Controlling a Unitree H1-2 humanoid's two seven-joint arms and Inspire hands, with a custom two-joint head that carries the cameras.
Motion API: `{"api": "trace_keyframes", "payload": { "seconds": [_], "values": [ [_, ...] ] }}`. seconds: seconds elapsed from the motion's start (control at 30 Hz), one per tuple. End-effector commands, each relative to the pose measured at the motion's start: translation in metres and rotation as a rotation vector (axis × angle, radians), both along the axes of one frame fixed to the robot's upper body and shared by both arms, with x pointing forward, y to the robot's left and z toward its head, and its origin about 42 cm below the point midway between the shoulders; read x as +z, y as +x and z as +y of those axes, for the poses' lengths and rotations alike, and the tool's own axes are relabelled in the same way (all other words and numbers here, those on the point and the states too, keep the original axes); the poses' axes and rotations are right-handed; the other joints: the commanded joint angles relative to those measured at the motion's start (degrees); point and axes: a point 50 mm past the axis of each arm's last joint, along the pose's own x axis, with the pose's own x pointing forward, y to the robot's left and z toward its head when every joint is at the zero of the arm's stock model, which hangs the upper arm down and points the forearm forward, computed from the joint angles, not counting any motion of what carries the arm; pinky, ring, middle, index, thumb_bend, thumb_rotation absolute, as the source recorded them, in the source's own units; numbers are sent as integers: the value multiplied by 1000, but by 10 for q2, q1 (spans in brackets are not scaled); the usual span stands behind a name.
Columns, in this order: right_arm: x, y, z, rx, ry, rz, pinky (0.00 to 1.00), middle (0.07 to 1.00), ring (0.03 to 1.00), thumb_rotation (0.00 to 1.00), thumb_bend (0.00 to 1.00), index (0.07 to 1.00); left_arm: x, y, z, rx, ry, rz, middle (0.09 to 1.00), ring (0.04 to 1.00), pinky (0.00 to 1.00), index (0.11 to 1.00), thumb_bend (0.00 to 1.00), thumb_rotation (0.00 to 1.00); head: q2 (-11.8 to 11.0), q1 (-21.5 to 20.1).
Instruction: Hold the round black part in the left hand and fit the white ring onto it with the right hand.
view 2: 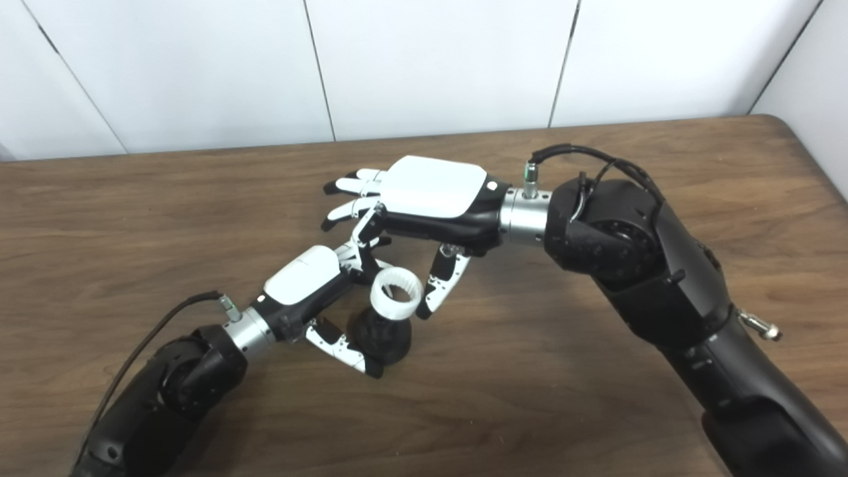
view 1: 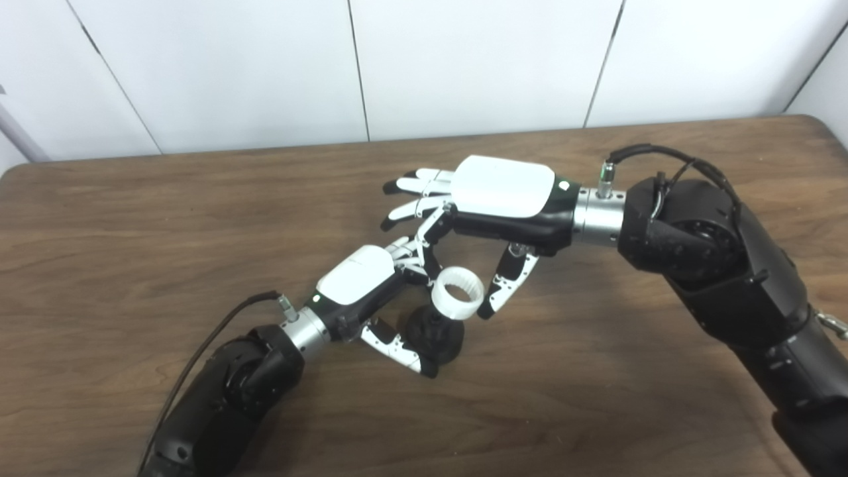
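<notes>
Brown wood-grain desk (view 1: 132, 265) before white wall panels (view 1: 464, 59). The right robot hand (view 1: 503, 192) pinches the white ring (view 1: 457, 293) between thumb and one finger, its other fingers extended. The left robot hand (view 1: 361, 285) grips the round black part (view 1: 436, 334), which sits at desk level directly beneath the ring. The ribbed, thin-walled ring appears light, rigid and possibly slippery; it is best held at opposite points of its outer wall.
</notes>
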Motion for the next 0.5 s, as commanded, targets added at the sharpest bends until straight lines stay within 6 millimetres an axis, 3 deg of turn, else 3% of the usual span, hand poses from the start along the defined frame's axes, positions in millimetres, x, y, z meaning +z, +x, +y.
{"api": "trace_keyframes", "payload": {
  "seconds": [0.0,0.47],
  "values": [
    [14,1,4,28,34,-52,1000,886,1000,144,525,481,12,4,2,1,-3,-41,787,993,1000,480,524,64,1,2],
    [5,5,9,24,24,-33,1000,883,1000,143,525,482,19,0,-4,5,-5,-34,792,1000,1000,480,524,63,7,11]
  ]
}}
